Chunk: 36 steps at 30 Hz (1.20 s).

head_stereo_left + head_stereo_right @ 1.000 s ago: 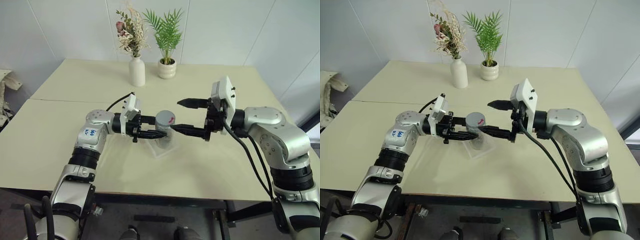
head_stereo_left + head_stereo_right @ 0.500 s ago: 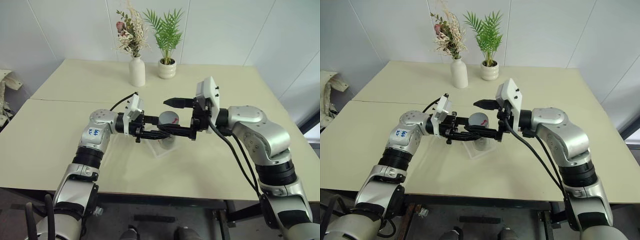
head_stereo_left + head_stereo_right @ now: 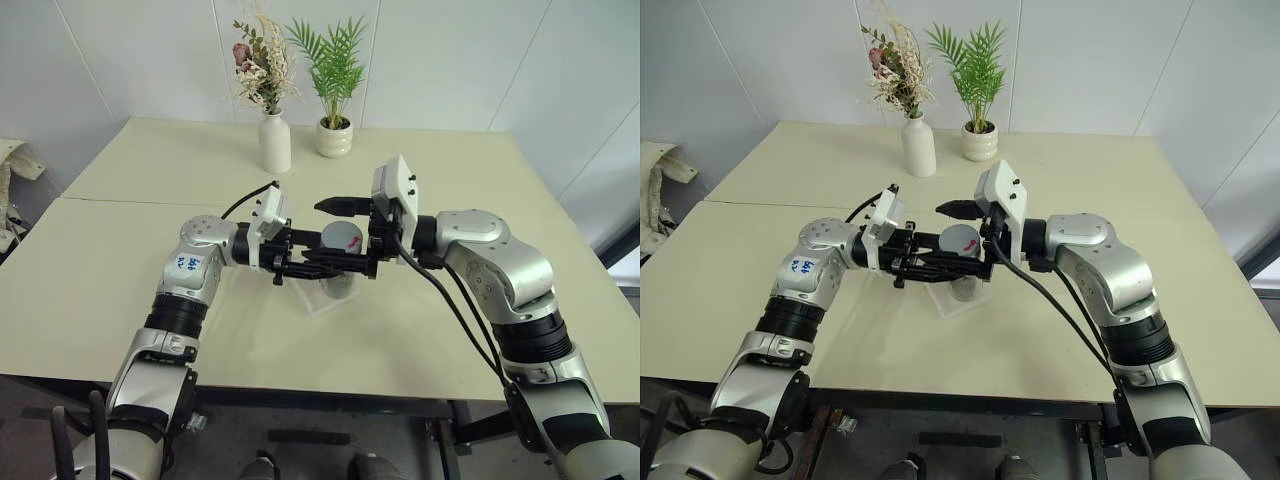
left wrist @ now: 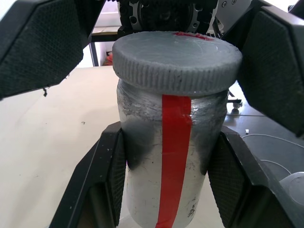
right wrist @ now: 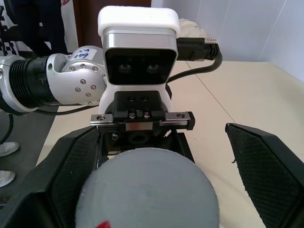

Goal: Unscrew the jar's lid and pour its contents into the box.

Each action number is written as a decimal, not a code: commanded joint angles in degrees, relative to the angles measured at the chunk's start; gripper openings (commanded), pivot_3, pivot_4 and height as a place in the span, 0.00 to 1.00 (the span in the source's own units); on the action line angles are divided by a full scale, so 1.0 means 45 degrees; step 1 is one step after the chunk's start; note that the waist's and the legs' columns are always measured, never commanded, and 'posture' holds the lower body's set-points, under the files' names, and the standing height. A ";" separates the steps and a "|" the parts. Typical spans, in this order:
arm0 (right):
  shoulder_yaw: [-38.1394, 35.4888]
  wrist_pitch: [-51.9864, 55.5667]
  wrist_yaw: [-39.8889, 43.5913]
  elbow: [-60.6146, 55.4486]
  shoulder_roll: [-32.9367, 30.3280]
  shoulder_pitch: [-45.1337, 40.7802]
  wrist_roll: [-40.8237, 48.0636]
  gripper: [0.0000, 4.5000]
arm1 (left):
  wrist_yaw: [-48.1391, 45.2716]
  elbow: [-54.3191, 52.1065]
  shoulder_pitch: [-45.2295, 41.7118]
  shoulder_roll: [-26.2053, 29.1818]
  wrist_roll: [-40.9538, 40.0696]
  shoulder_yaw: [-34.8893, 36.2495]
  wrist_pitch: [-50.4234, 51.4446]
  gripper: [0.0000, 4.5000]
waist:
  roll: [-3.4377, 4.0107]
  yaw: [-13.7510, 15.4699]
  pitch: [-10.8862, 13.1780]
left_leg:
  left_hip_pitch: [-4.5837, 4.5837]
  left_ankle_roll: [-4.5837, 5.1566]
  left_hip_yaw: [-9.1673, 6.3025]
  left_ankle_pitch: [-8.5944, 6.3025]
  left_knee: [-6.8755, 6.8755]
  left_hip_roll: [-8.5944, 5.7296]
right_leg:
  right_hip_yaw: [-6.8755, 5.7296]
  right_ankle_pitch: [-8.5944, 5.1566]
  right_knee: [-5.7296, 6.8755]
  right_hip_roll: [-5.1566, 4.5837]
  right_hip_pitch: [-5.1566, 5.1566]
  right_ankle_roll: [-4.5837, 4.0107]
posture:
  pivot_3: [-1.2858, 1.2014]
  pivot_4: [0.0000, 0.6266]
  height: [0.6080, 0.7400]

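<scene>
The jar (image 4: 173, 156), silvery with a red stripe, is held upright between the pads of my left gripper (image 3: 318, 262), which is shut on its body. The grey ribbed lid (image 4: 175, 59) sits on the jar's mouth. My right gripper (image 3: 330, 236) is open and points toward the left one. One of its fingers (image 5: 266, 166) stands on each side of the lid (image 5: 149, 190), apart from it. The jar hangs just over the clear box (image 3: 322, 300) on the table. The contents are hidden inside the jar.
A white vase (image 3: 274, 143) with dried flowers and a white pot (image 3: 334, 137) with a green plant stand at the back of the beige table (image 3: 120, 290). A seam runs across the table on the left.
My right gripper has moved left toward the jar, still open, and its fingers now flank the lid. The left gripper has kept its hold and hardly moved.
</scene>
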 commanded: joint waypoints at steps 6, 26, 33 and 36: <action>-0.0714 -0.0103 0.0085 -0.0473 -0.0618 -0.0152 0.0138 1.00 | 0.0043 -0.0269 -0.0015 0.0018 -0.0130 0.0069 -0.0100 0.46 | 0.0001 -0.0001 0.0001 | 0.0000 0.0000 0.0000 0.0000 -0.0001 0.0000 | 0.0000 0.0000 -0.0001 0.0000 0.0000 0.0000 | 0.52 0.24 1.00; -0.2089 0.1205 -0.0508 -0.2410 -0.2360 0.1516 0.1031 1.00 | 0.0335 -0.0193 0.0032 0.0174 -0.0130 0.0192 -0.0065 0.46 | 0.0001 0.0026 0.0001 | -0.0001 0.0000 -0.0001 0.0000 -0.0002 -0.0001 | 0.0001 0.0000 -0.0005 -0.0001 0.0001 0.0000 | 0.52 0.24 1.00; -0.2416 0.1810 -0.0620 -0.3318 -0.2711 0.1889 0.1697 1.00 | 0.0375 0.0128 -0.0089 0.0203 -0.0070 0.0225 -0.0203 0.46 | 0.0002 0.0016 0.0002 | 0.0001 0.0000 -0.0001 0.0000 -0.0001 0.0001 | 0.0002 0.0000 -0.0002 0.0001 0.0001 0.0000 | 0.52 0.24 1.00; -0.2476 0.2058 -0.0764 -0.3670 -0.2702 0.1841 0.2042 1.00 | 0.0383 0.0257 -0.0144 0.0179 -0.0067 0.0223 -0.0256 0.46 | 0.0002 0.0007 0.0002 | -0.0002 0.0000 0.0001 0.0000 -0.0001 -0.0001 | 0.0004 0.0000 -0.0008 -0.0001 0.0001 0.0000 | 0.52 0.24 1.00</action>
